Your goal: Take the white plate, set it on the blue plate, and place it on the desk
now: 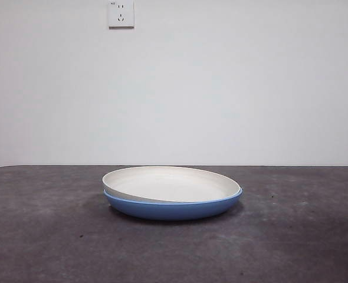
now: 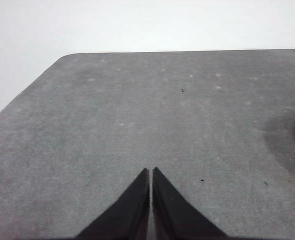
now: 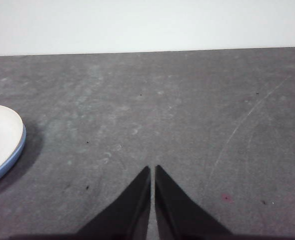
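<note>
The white plate [image 1: 171,184] lies nested in the blue plate [image 1: 174,207] at the middle of the desk [image 1: 44,236]. The stack sits slightly tilted, its left side a bit higher. In the right wrist view the white plate [image 3: 0,135] and the blue plate's rim [image 3: 12,155] show at the picture's edge, well apart from my right gripper [image 3: 152,170], which is shut and empty over bare desk. My left gripper [image 2: 151,171] is shut and empty over bare desk [image 2: 137,110]; only a dark shadow shows at that picture's edge. Neither gripper shows in the front view.
A white wall with a power socket [image 1: 121,14] stands behind the desk. The desk's far edge and a rounded corner [image 2: 67,56] show in the left wrist view.
</note>
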Tool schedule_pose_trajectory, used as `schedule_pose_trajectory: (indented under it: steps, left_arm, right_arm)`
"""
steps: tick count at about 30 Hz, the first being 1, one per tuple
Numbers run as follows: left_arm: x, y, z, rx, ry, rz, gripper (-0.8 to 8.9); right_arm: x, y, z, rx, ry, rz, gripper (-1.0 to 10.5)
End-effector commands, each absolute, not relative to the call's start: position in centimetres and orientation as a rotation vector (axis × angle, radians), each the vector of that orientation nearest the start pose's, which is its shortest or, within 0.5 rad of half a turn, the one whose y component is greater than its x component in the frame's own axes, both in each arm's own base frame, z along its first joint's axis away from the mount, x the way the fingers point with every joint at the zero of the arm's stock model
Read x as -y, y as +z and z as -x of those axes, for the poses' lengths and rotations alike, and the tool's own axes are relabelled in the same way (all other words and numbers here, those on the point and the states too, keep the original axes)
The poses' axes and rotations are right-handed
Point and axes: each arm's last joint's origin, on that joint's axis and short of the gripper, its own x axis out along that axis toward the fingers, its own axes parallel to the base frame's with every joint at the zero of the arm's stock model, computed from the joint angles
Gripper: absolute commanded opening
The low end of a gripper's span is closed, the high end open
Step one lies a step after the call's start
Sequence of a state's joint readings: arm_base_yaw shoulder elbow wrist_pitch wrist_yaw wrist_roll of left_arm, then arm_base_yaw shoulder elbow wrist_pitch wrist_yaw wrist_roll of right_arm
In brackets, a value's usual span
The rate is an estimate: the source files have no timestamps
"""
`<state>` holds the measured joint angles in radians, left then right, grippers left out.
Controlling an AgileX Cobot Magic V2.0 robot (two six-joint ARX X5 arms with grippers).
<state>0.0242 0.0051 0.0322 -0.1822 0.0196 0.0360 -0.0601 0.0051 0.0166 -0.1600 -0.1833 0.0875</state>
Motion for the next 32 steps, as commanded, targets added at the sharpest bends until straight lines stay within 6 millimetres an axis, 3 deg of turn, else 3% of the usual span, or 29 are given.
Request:
schedule_pose_trajectory:
  steps: [1,32]
  left_arm:
    - [-0.21,14.92,-9.56,-0.179,0.008,-0.029,0.1]
    - [-0.21,14.92,-9.56,-0.179,0.008,-0.029,0.1]
  right_arm:
    - [0.04,15.1,-9.57,-0.165,0.119,-0.146,0.1]
    - [0.07,15.2,-9.58,-0.156,0.11,-0.148,0.1]
